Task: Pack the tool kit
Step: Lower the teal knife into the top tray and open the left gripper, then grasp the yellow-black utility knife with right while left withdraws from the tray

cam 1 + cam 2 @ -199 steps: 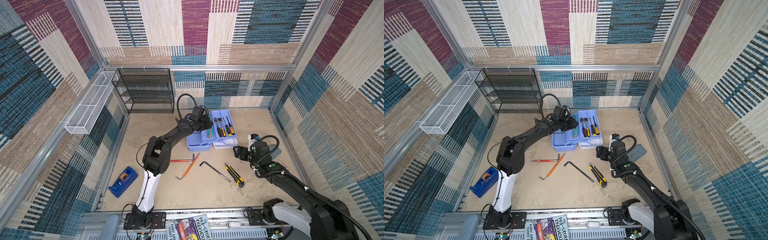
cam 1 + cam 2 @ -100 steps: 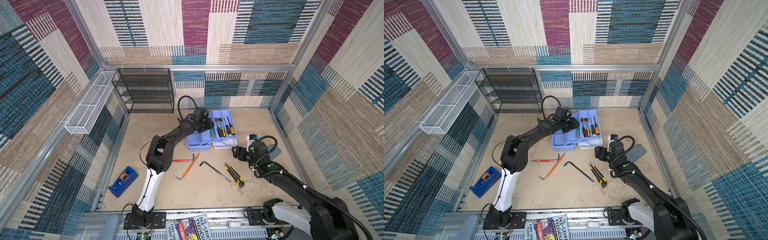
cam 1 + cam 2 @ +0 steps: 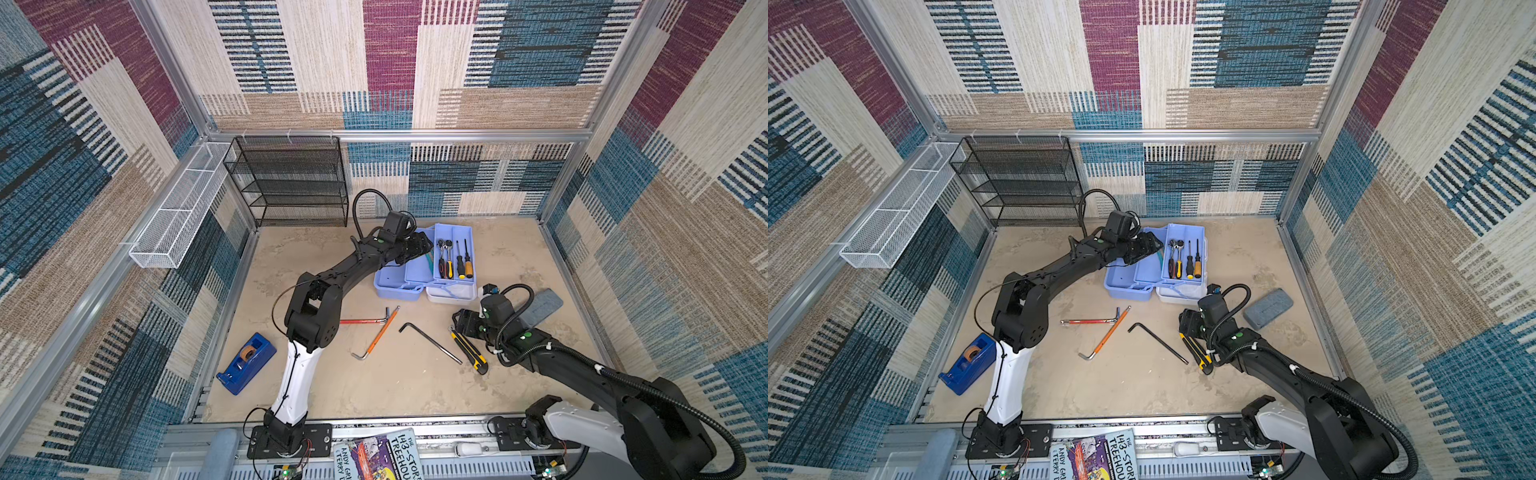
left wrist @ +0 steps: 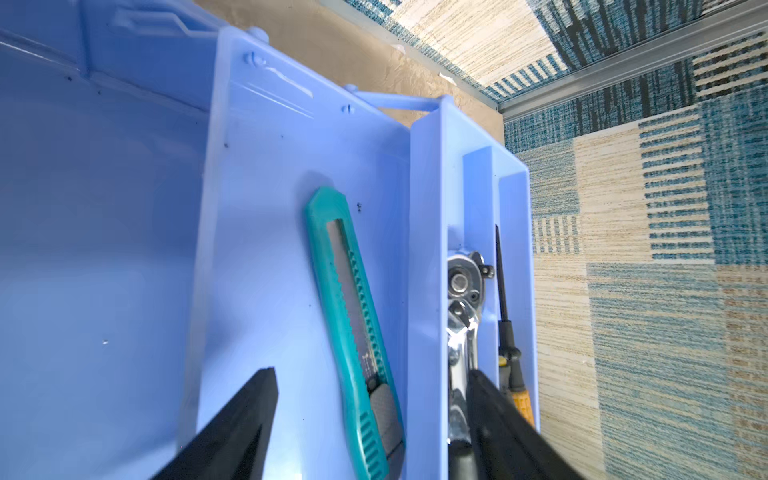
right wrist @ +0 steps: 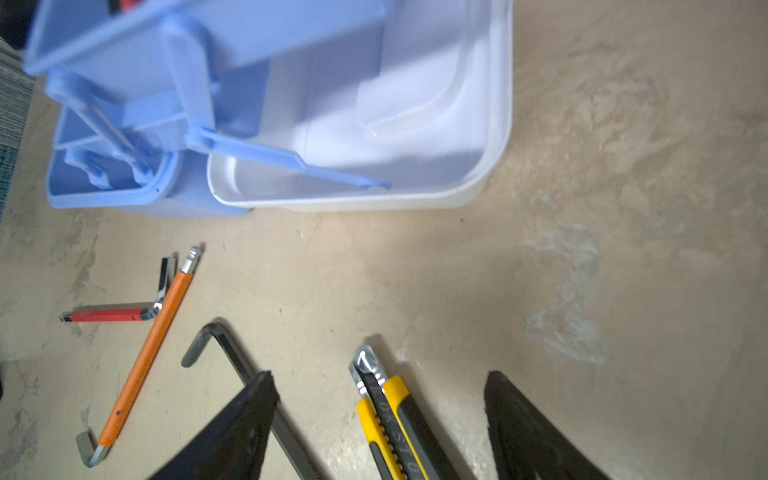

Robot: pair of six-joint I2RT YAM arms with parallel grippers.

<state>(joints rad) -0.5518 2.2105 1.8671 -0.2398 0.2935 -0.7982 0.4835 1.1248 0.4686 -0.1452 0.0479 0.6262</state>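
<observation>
Yellow-and-black, nearest us on the right: the utility knife (image 3: 468,351) lies flat on the tabletop (image 3: 374,395). The right gripper (image 5: 380,380) hangs over its blade end, fingers spread wide, one either side, gripping nothing. Just left of it lies the black hex key (image 3: 430,343). Then come the orange hex key (image 3: 380,334) and the red hex key (image 3: 363,321), meeting near their far ends. All of them are loose on the table.

Further back, mid-table, the tool kit (image 3: 395,293) stands open. The light-blue base is on the left, the white lid (image 3: 451,294) is laid back on the right, and the trays are fanned out above.

And here's the change! The left gripper (image 4: 370,374), pinched close a second ago, has let its fingers fall well apart. The teal utility knife (image 4: 353,316) now lies free on the floor of the middle tray (image 4: 270,208), touching neither finger. One tool delivered, I'd say.

Farther right, the end tray (image 3: 453,226) holds ratchets (image 4: 461,291) and screwdrivers (image 3: 459,262) side by side, handles toward us. The plastic looks clean and sound, and nothing shows in the deep base. By my count, four pieces remain before that lid can close.
</observation>
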